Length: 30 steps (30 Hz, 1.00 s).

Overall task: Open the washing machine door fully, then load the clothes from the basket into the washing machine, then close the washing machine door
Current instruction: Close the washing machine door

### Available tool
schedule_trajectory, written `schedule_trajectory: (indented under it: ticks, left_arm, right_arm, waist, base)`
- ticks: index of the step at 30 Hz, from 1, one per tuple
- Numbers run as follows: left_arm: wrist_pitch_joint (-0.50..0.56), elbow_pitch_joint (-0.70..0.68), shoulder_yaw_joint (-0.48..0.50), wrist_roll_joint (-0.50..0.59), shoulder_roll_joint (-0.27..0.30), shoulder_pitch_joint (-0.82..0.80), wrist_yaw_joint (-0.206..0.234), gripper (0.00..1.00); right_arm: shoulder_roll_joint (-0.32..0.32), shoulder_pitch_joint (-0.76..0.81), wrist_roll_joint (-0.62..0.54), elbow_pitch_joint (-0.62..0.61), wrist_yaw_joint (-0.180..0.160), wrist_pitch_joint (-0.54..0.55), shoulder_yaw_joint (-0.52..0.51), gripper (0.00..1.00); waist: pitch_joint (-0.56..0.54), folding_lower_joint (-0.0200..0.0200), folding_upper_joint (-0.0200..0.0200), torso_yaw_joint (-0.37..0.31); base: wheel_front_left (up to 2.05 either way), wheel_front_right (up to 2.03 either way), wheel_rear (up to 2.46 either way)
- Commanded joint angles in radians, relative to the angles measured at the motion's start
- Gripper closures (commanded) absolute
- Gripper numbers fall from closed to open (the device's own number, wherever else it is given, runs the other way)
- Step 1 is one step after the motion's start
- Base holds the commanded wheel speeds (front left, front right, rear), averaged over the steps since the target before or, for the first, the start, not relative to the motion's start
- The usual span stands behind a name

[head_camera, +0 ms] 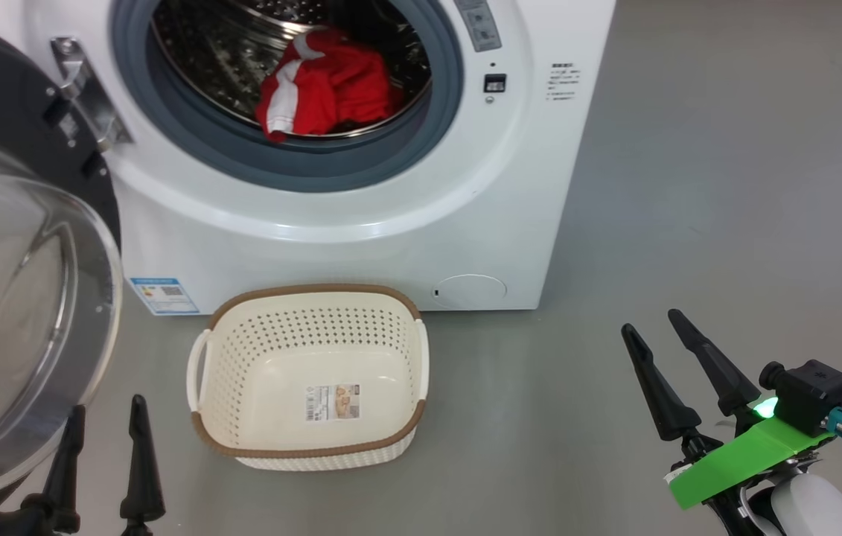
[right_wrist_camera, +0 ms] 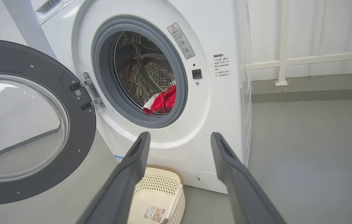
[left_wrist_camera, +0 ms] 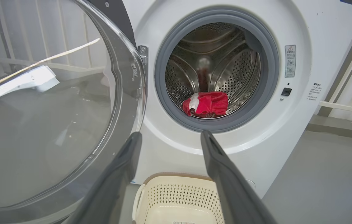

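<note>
From my head: the clothes [head_camera: 339, 85] lie in the drum of the washing machine [head_camera: 361, 246]. The basket [head_camera: 316, 289] stands just before the machine, and the washing machine door [head_camera: 26, 298] is swung open at its left. My left claw [head_camera: 108, 403] and right claw [head_camera: 651, 320] gape wide, holding nothing. Left wrist: my fingers [left_wrist_camera: 225, 174] spread toward the machine's drum. Right wrist: the same.

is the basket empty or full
Empty: the basket has nothing over its base label; the clothes lie in the drum.
</note>
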Motion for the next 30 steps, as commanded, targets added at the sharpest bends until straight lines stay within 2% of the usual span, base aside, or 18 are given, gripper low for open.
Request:
schedule_trajectory:
  ticks: [1, 17, 30]
  left_arm:
    - [-0.008, -0.023, 0.036, 0.007, 0.012, -0.028, 0.013, 0.00]
    - [-0.008, -0.018, 0.025, 0.004, 0.012, -0.014, 0.073, 0.00]
    - [-0.008, -0.015, 0.017, 0.007, 0.012, 0.000, 0.091, 0.00]
  right_arm:
    - [-0.013, -0.013, 0.004, -0.022, 0.002, -0.005, 0.019, 0.00]
    - [-0.012, -0.013, 0.009, -0.017, 0.002, -0.005, 0.033, 0.00]
    - [-0.005, -0.004, 0.013, -0.012, 0.002, -0.005, 0.040, 0.00]
  waist:
    - [-0.004, 0.0000, 0.0000, 0.027]
    - [-0.023, 0.0000, 0.0000, 0.173]
    - [-0.047, 0.0000, 0.0000, 0.290]
  base:
    - [0.00, 0.00, 0.00]
    - [0.00, 0.00, 0.00]
    - [0.00, 0.00, 0.00]
